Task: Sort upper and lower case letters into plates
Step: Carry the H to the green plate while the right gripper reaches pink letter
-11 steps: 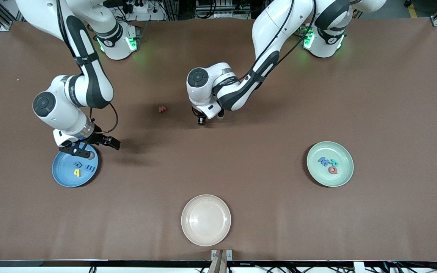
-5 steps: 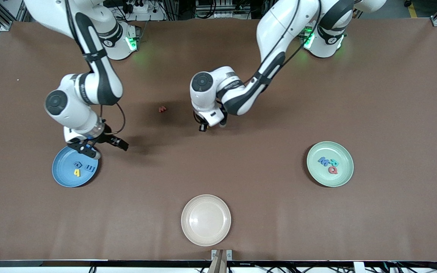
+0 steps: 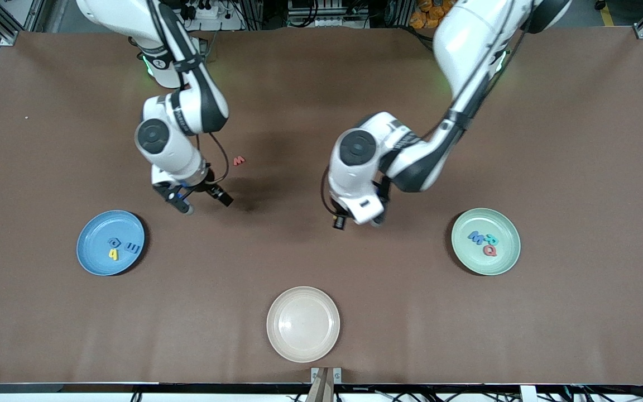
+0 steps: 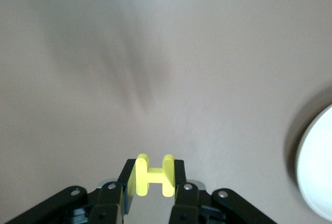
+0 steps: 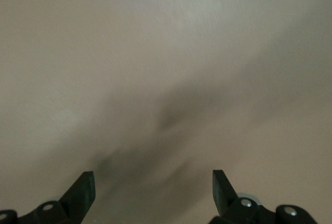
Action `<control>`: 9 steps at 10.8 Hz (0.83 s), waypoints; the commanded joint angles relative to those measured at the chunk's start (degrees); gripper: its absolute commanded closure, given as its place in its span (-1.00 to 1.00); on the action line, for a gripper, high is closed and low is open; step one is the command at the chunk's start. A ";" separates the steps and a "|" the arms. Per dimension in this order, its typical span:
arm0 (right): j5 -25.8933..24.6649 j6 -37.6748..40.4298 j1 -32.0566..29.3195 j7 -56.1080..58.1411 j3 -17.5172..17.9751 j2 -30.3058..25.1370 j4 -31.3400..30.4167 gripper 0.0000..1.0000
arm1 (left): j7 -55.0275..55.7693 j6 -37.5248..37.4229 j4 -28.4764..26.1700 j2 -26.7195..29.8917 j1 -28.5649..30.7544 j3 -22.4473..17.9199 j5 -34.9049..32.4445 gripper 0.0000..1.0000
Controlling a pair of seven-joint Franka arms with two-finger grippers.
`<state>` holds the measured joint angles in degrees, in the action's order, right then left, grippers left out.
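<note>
Yellow foam shows in the left wrist view: a small letter H (image 4: 154, 175), pinched upright between the black fingers (image 4: 179, 175) of the left gripper (image 4: 154, 182), which is clenched on it and hangs over bare brown table (image 3: 388, 312) between the middle and the mint green plate (image 3: 508, 259). In the front view the left gripper (image 3: 355, 219) is mostly hidden under its own white wrist, and only a small bit of the letter can be seen from there. On the mint green plate, toward the left arm's end of the table, lie three letters close together: a blue W (image 3: 475, 237), a teal piece (image 3: 492, 239) whose shape I can't read, and a red Q (image 3: 489, 250). The right gripper (image 3: 198, 202) is up over open table, jaws spread wide with nothing between them, above a spot nearer the front camera than a lone red letter (image 3: 238, 161) lying flat on the cloth. Down at the right arm's end sits the light blue plate (image 3: 90, 262), and it carries three pieces too: a blue letter (image 3: 113, 242), a yellow one (image 3: 113, 254) just beside it, and a blue E (image 3: 132, 248). Nearest the front camera, about midway along the table, rests a cream-beige plate (image 3: 277, 343).
</note>
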<state>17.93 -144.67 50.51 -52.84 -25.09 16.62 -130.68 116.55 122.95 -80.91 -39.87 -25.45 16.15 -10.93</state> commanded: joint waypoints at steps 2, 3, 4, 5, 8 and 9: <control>0.35 -8.85 4.33 -10.60 -0.48 -1.86 -9.66 -1.00 | -19.63 -5.61 -2.49 4.89 9.86 1.17 1.97 1.00; 0.35 -10.70 4.51 -11.66 -0.40 -2.29 -11.59 -1.00 | -25.70 -5.96 -3.80 5.50 13.64 1.43 2.14 1.00; 0.35 -13.94 4.51 -13.41 -0.05 -2.64 -13.70 -1.00 | -31.15 -5.97 -5.29 5.60 17.24 2.22 2.66 1.00; 0.44 -15.71 5.56 -16.74 0.13 -2.65 -14.85 -1.00 | -36.08 -5.97 -7.05 5.60 19.98 2.31 2.58 1.00; 0.44 -15.38 12.14 -32.81 0.04 -2.21 -14.95 -1.00 | -48.31 -5.97 -13.29 7.79 26.49 2.31 2.49 1.00; 0.44 -15.03 13.81 -36.42 0.13 -2.12 -14.95 -1.00 | -50.78 -5.79 -14.44 7.97 27.90 2.31 2.49 1.00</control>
<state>17.91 -159.06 61.42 -83.58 -24.68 16.50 -143.47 69.83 116.96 -90.55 -35.52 0.35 17.74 -9.69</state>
